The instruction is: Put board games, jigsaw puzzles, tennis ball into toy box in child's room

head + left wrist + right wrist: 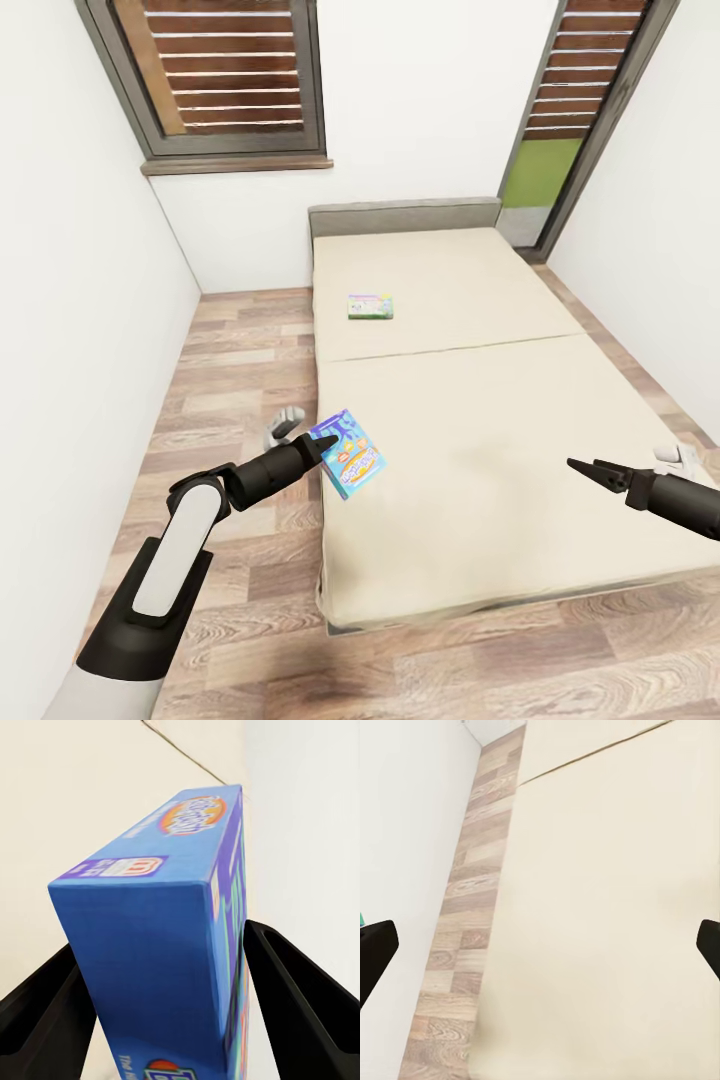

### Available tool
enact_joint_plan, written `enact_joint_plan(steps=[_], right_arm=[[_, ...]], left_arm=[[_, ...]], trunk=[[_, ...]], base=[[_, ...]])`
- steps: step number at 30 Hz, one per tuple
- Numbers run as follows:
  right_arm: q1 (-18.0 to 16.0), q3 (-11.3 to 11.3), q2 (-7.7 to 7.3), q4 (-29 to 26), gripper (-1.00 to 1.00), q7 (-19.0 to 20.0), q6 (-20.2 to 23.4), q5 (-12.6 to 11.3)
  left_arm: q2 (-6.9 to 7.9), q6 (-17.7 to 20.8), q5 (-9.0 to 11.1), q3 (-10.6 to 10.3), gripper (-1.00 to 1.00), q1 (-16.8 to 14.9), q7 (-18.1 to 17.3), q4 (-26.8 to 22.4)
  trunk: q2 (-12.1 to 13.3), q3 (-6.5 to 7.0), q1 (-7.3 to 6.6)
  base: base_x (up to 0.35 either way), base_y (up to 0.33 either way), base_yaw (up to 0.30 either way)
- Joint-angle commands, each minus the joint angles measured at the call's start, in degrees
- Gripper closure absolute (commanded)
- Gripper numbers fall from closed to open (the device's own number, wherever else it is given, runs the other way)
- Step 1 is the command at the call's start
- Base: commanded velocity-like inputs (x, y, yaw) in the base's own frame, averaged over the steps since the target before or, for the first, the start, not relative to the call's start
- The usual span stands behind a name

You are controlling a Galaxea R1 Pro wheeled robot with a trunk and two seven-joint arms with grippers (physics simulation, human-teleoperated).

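Two board games: both by the bed (500, 440), one lifted, one lying flat
Blue board game (349, 454): tilted, raised above the bed's near left edge, one face toward the head camera
Left gripper (318, 447): clamped on the blue board game, black fingers (300, 997) pressing its two broad sides
Green board game (371, 306): flat on the bed's far half, near the headboard (404, 214)
Right gripper (590, 470): spread wide, nothing between its fingers, above the bed's right side
Wood-plank floor (230, 390): left of the bed

I see broad bare cream mattress (500, 440) to pass over; only a small green printed box (371, 306) lies near the grey headboard (404, 214).
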Motion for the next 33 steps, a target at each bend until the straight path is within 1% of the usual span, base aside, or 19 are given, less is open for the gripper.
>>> enact_joint_plan(steps=[1,33], right_arm=[[-0.03,-0.03,-0.02,0.00,-1.00,0.01,0.41,-0.24],[-0.03,-0.21,-0.28,0.00,-1.00,0.28,0.41,-0.33]], left_arm=[[-0.02,0.16,0.55,0.02,1.00,-0.03,0.59,-0.06],[-0.03,0.16,0.50,-0.04,1.00,-0.21,0.60,0.38]], trunk=[[0.38,0.24,-0.22],[13.22,8.97,-7.25]], base=[[0.000,0.000,0.000],[0.000,0.000,0.000]])
